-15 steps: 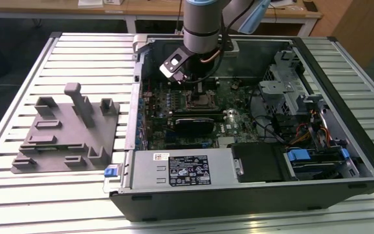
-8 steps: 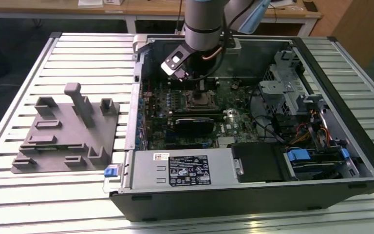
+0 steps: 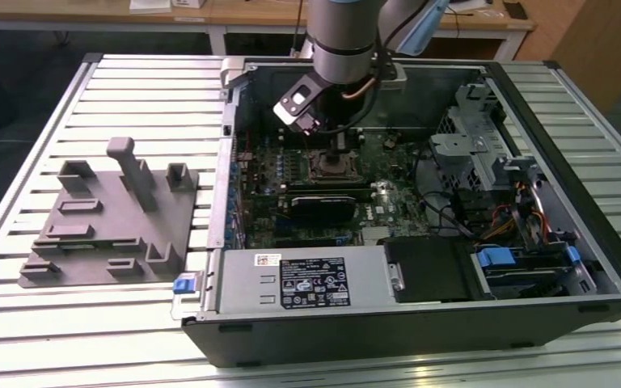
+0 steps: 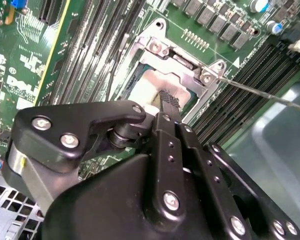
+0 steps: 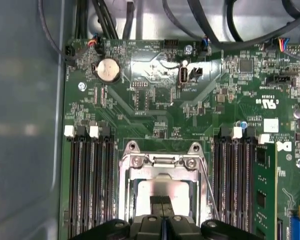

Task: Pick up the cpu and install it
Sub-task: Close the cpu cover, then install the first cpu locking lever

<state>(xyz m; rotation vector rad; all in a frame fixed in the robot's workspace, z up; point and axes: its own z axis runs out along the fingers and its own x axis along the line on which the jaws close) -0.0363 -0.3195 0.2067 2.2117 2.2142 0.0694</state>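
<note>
Pincer (image 5: 162, 201): my fingers pressed together, tips at chip (image 5: 144, 192).
Chip: in socket (image 5: 162, 161), middle hidden under my tips.

The arm (image 3: 345, 44) enters from the top of the exterior view, wrist pointing straight down. The gripper (image 3: 339, 147) hangs vertical, tips lowest. In both wrist views its two black fingers (image 4: 165, 145) lie tip against tip, with no gap visible.

Silvery cpu (image 5: 144, 192), green motherboard (image 5: 160, 102), black gripper (image 5: 162, 201)
</note>
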